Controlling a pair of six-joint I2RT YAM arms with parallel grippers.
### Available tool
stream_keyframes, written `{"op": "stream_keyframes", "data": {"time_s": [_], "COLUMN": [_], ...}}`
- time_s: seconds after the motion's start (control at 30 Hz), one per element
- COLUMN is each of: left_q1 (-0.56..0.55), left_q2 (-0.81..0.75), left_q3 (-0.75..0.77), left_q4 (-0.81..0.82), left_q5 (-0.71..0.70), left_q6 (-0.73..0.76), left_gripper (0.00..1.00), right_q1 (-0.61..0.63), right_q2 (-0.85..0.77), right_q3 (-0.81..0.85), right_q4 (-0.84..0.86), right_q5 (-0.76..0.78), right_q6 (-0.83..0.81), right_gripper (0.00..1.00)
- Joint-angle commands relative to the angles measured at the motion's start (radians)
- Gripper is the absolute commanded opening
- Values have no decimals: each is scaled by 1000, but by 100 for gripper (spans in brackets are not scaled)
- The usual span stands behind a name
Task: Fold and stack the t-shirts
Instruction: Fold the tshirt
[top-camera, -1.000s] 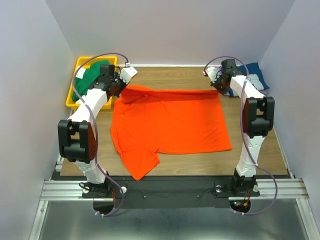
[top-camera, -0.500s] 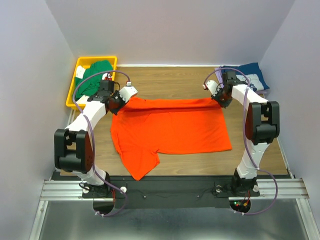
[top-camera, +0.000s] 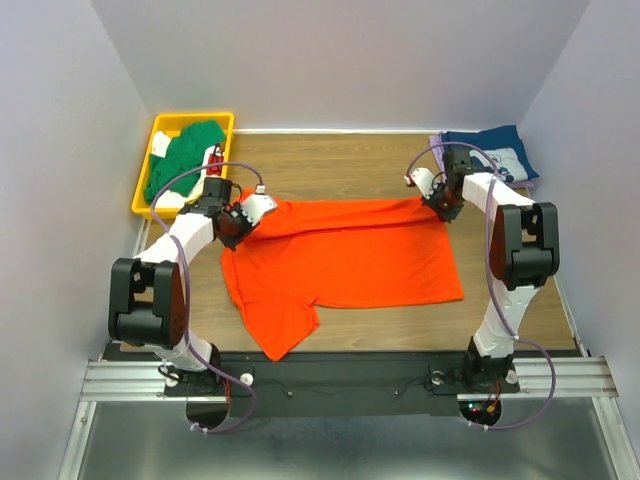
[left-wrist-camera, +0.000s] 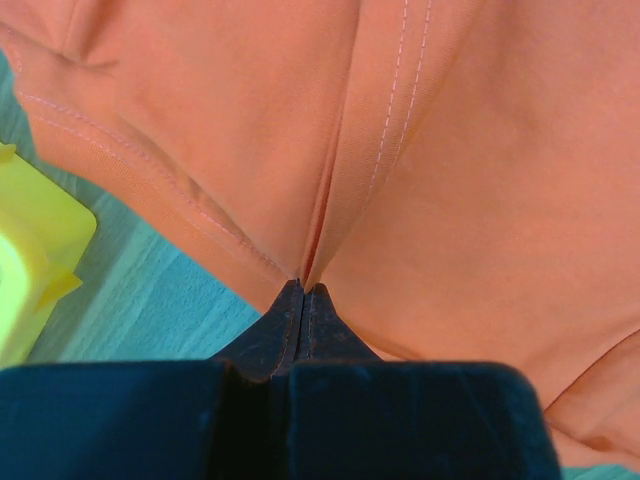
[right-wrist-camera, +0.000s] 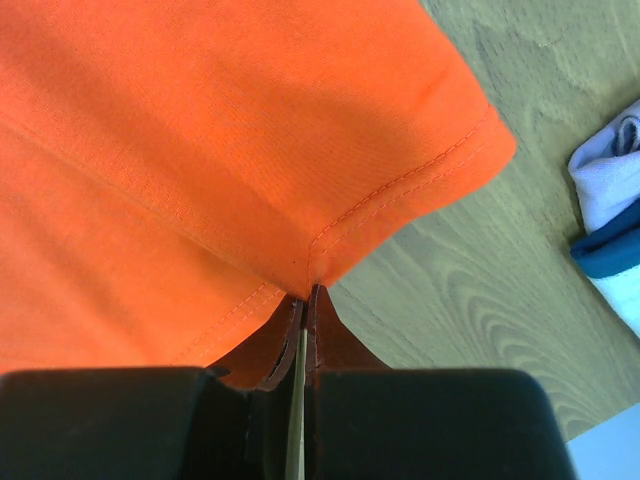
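Note:
The bright orange t-shirt lies spread on the wooden table, its far edge lifted and drawn toward the near side. My left gripper is shut on that edge at its left end, the cloth pinched between the jaw tips. At the right end my right gripper is shut on the shirt's hemmed corner. A green t-shirt lies heaped in the yellow bin. A navy t-shirt with white print sits at the far right corner, also showing at the edge of the right wrist view.
The yellow plastic bin stands at the far left, its corner close beside my left gripper. White walls close in the table on three sides. Bare wood shows beyond the orange shirt.
Both grippers have pulled the orange shirt's far edge toward the near side, folding it over the shirt's body. The navy shirt at the far right has come more into view.

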Motion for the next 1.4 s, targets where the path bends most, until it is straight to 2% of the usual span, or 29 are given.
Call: {"op": "stream_keyframes", "data": {"time_s": [0.0,0.23,0.27,0.3,0.33,0.37,0.4,0.6,0.7,0.77,0.83,0.97,1.27,1.37], "left_q1": [-14,-72,-75,-74,-63,-49,-25,11,21,24,26,29,34,34], "left_q2": [-20,-48,-46,-42,-39,-40,-43,15,79,156,225,326,471,498], "left_q3": [-10,-59,-67,-66,-56,-47,-9,238,350,402,470,566,629,640], "left_q4": [-16,-45,-50,-56,-79,-89,-106,-97,-55,-2,31,59,85,76], "left_q5": [20,7,4,5,11,45,63,142,146,113,71,2,-67,-75], "left_q6": [-12,1,5,8,12,21,24,-21,-83,-170,-237,-296,-354,-362], "left_gripper": [0,0,0,0,8,16,26,43,43,43,43,43,44,44], "right_q1": [-8,-8,-8,-8,-10,-18,-21,-33,-33,-28,-24,-24,-22,-21], "right_q2": [-26,-51,-57,-61,-69,-81,-89,-8,72,156,222,290,371,376], "right_q3": [6,-16,-19,-18,-13,9,26,277,382,473,523,557,550,514], "right_q4": [2,-9,-15,-29,-35,-43,-53,-122,-145,-156,-165,-162,-161,-161], "right_q5": [-5,0,1,1,-2,-10,-34,-146,-192,-203,-197,-180,-158,-142], "right_q6": [-4,-25,-29,-34,-31,-28,-16,107,191,268,294,303,279,254], "right_gripper": [1,2,9,20,42,49,61,63,59,53,52,52,55,51]}}
